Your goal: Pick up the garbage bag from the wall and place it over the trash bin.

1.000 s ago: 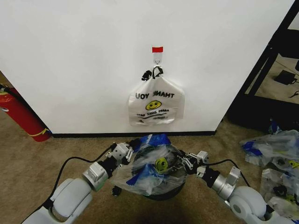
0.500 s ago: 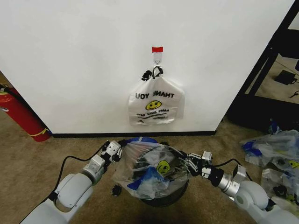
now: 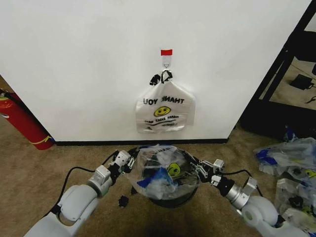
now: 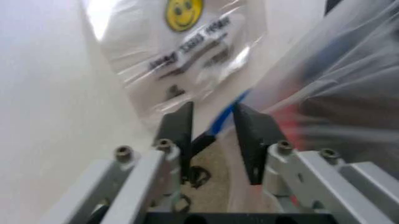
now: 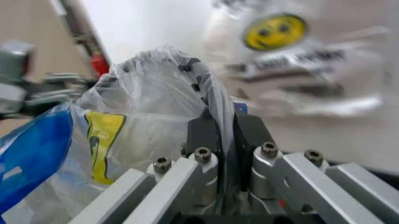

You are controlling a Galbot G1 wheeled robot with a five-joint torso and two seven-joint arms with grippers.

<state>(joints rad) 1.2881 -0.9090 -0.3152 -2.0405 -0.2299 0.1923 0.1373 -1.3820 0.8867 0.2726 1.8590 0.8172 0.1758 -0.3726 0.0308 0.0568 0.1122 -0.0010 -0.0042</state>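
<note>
thin plastic draped on the bin, both hands at the rim

see-through plastic with blue patches and a yellow smiley, the garbage bag (image 3: 165,170) lies spread across the mouth of the trash bin (image 3: 170,201), which stands on the carpet at 6 o'clock from the wall (image 3: 89,64) hook. a whiter thank you bag (image 3: 165,109) hangs on that hook at 12 o'clock from the bin.

the left hand (image 3: 126,162) sits at the bin's 9 o'clock edge; in its wrist view the fingers (image 4: 181,133) stand a little apart with a blue strip of the bag running between them, and whether they grip it i cannot tell. the right hand (image 3: 200,169) is at the 3 o'clock edge, fingers pressed together on a fold of the bag (image 5: 156,107).

the step in hand looks like the placing itself: the bag is over the opening but bunched, not clearly hooked round the rim. the next move likely calls for the left hand to take a new hold on the bag's edge.
</note>
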